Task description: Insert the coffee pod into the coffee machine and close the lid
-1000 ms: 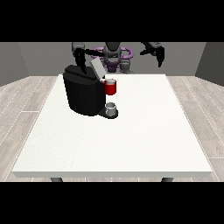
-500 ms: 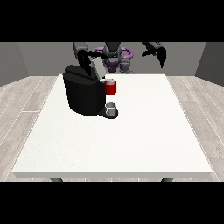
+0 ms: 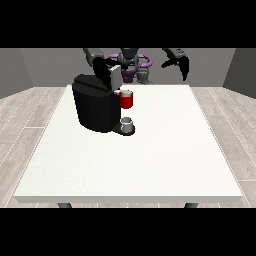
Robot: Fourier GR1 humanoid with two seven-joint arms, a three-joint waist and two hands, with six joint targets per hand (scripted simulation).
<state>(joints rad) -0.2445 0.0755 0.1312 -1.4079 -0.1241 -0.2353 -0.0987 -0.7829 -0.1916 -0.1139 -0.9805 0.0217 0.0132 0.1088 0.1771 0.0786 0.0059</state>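
The black coffee machine (image 3: pixel 96 105) stands on the left half of the white table (image 3: pixel 150 160). Its grey lid (image 3: pixel 115 78) is tilted up at the top. The hand at the view's left (image 3: pixel 102 68) is right beside that lid, at its left side, partly hidden by it. The hand at the view's right (image 3: pixel 177 59) hangs in the air over the table's far edge, well away from the machine, its fingers relaxed and pointing down with nothing in them. A red thing at the machine (image 3: pixel 127 99) sits under the lid's front. A small grey thing (image 3: pixel 127 124) rests on the machine's base.
The robot's torso (image 3: pixel 131 62) stands behind the table's far edge. Wooden floor surrounds the table on all sides.
The hand at the view's left has come down and slightly rightward, closer to the lid. The hand at the view's right has sunk a little.
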